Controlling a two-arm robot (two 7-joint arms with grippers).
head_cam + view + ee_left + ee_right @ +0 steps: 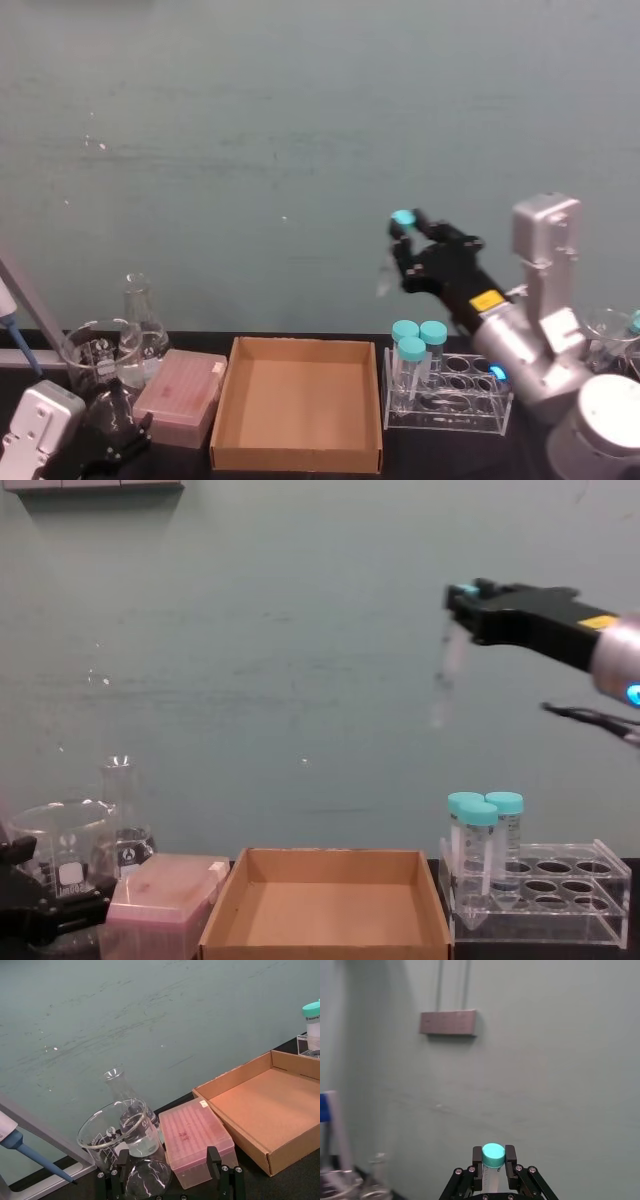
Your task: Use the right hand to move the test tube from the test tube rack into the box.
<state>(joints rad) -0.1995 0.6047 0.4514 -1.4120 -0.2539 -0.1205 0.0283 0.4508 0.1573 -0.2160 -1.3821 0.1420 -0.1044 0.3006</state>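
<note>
Nearest, left of the box [296, 346] and past the pink box [180, 395] that sits just beside its left wall, the left gripper [167, 1160] is parked low with its fingers apart. The box itself lies open and bare. Just beside its right wall stands the rack [462, 408], with three wider capped tubes [412, 350] at the end nearest the box. High above that right wall, well clear of the rack, the right hand [405, 228] hangs with its fingers [510, 1157] clamped on the tube [493, 1165] at the teal cap, so the tube is out of the rack and not yet over the box floor. The likely trouble is the grip: it seems to bite only at the cap, leaving the whole body hanging free, so a quick sideways move could set it swinging or work it loose. Coming down too soon could knock the tip on the wider tubes or the box's right wall. Letting go from this height could bounce it over the low walls. The tube's long axis runs near vertical, cap up and conical tip down, with the tip leaning slightly toward the box.
</note>
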